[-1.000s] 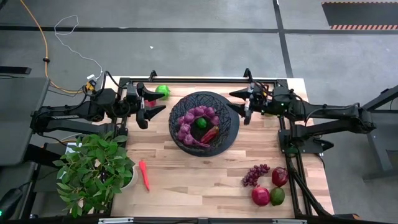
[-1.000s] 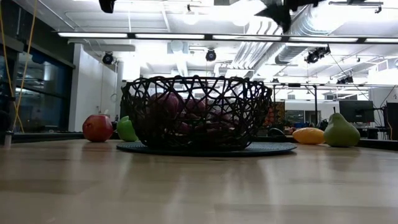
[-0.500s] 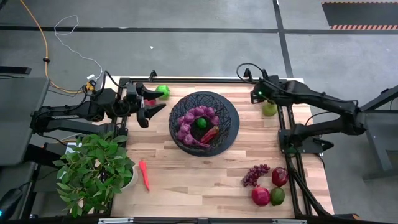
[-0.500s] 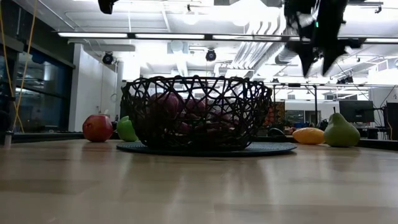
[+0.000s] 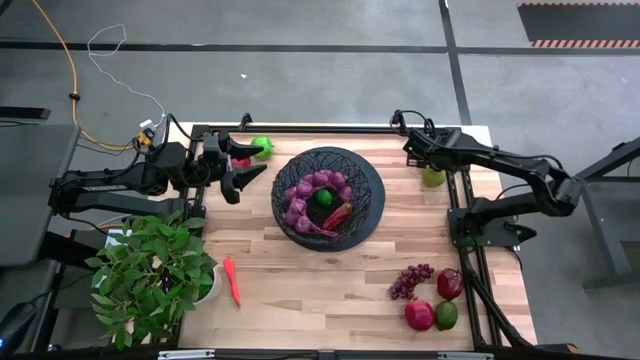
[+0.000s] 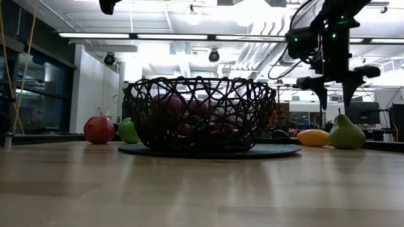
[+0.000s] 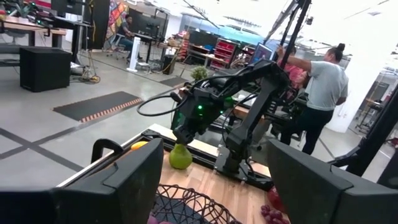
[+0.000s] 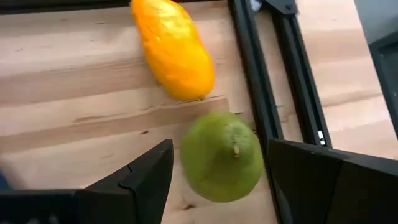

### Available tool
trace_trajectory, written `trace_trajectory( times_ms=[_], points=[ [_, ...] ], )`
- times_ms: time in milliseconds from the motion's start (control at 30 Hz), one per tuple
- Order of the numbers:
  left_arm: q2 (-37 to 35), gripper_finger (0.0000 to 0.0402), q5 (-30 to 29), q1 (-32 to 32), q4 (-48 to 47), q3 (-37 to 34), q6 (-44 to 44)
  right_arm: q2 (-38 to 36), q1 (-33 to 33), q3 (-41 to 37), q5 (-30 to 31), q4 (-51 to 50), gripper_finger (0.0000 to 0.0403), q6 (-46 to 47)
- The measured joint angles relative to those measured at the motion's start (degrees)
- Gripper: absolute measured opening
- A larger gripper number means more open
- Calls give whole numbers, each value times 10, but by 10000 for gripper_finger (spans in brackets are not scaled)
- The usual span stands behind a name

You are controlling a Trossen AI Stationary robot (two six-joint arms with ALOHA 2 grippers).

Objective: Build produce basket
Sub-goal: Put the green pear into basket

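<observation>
Since a second ago the right gripper [image 6: 334, 93] has swung away from the basket [image 5: 329, 197] to the counter's [image 5: 300, 270] far right corner, where it now hangs over a green pear [image 8: 222, 155] beside a yellow mango [image 8: 173, 46], fingers apart and clamped on nothing. Pale wooden planks carry the basket of produce [image 5: 304, 200] at centre, a potted plant [image 5: 150, 275] and red pepper [image 5: 232, 280] nearer the front. Behind lies an open workshop floor, where a person [image 7: 321, 93] stands. Left gripper [image 5: 245, 168] waits near the basket, fingers apart.
</observation>
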Motion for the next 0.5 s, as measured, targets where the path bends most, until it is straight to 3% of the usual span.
trace_trajectory(
  times_ms=[133,500],
  points=[
    [0,271,-8,0,0,0,0,0,-12,-12,0,0,220,15],
    [0,271,-15,0,0,0,9,0,-28,-17,0,20,97,15]
  ],
)
